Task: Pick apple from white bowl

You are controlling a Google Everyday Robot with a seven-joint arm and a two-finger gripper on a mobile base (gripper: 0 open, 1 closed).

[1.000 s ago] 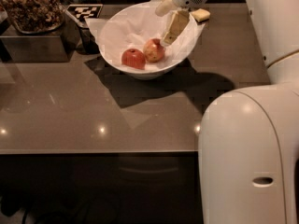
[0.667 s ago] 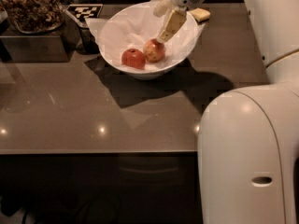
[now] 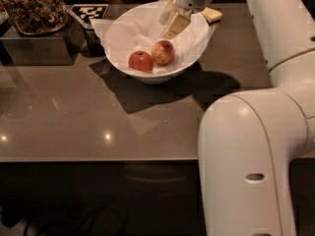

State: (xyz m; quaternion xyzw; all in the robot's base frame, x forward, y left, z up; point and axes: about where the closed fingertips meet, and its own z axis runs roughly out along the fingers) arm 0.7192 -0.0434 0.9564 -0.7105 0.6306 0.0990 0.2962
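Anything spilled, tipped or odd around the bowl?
Nothing stands out. The white bowl sits upright with the paler apple and red apple inside; its paper lining overhangs the rim. The end effector hangs open above the bowl's far side.

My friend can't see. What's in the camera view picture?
A white robot gripper hovers, fingers open, just above a pale yellow-red apple lying beside a darker red apple in a wide white paper-lined bowl on a brown table.

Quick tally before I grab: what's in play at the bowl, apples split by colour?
Pale yellow-orange apple, in the bowl: 1
Dark red apple, in the bowl: 1
White bowl: 1
Claw, open, over the bowl near the pale apple: 1
Total: 4
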